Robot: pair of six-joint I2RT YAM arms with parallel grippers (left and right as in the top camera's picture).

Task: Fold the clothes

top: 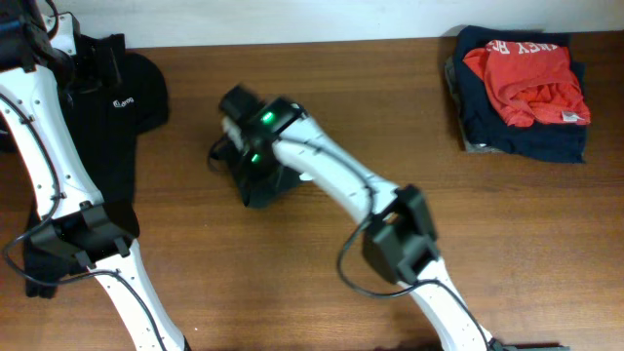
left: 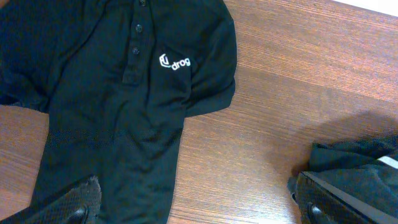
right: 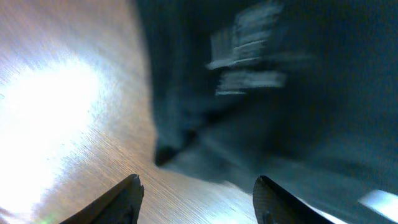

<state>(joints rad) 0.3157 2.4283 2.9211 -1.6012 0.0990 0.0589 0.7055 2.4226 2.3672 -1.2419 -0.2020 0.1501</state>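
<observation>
Seen from overhead, a brown wooden tabletop [top: 390, 88] carries three lots of clothing and two white robot arms.

The black T-shirt [top: 261, 185] lies crumpled in a small heap near the centre of the tabletop, slightly toward 9 o'clock. Most of it is hidden under the right arm [top: 331, 175], which reaches in from 5 o'clock and shows two green lights. Its lettering cannot be read. The left wrist view shows only a thin white strip on dark folds, and the right wrist view only blurred white marks.

The right hand [right: 199, 202] is open. Its two fingers [right: 124, 199] stand wide apart over bare wood with nothing between them. The black fabric lies just ahead of the tips, but blur hides whether they touch it.

The left arm [top: 39, 136] rises along the 9 o'clock edge toward 10 o'clock. The left hand [left: 196, 208] is also open and holds nothing, with its fingertips spread at the bottom corners of its camera view. It hovers over a black collared polo [top: 136, 83] spread flat at 10 o'clock, with a buttoned placket and a small white chest logo [left: 174, 62].

At 2 o'clock, well apart from everything else, sits a stack of folded garments [top: 517, 136]: navy pieces with a red-orange one [top: 526, 83] on top.
</observation>
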